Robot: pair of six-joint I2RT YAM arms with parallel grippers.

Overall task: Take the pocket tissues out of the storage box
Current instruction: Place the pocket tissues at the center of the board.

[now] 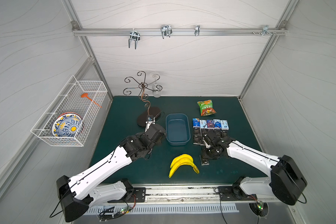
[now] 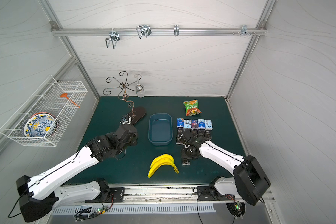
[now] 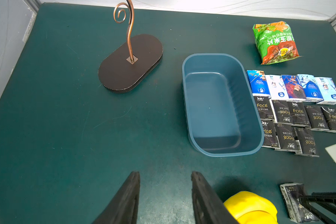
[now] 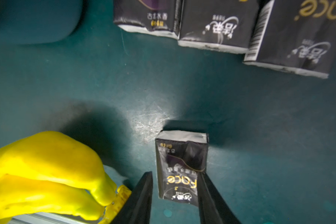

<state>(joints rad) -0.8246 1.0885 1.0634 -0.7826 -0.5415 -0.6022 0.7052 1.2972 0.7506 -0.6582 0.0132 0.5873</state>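
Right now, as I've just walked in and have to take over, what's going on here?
A two-armed robot is handling tissues beside a box. The box is empty and the tissue packs lie in rows beside it. The right end effector stands open around a lone black pack lying on the mat near the bananas, with a gap showing on one side. The left end effector is open and empty, over bare mat by the box.
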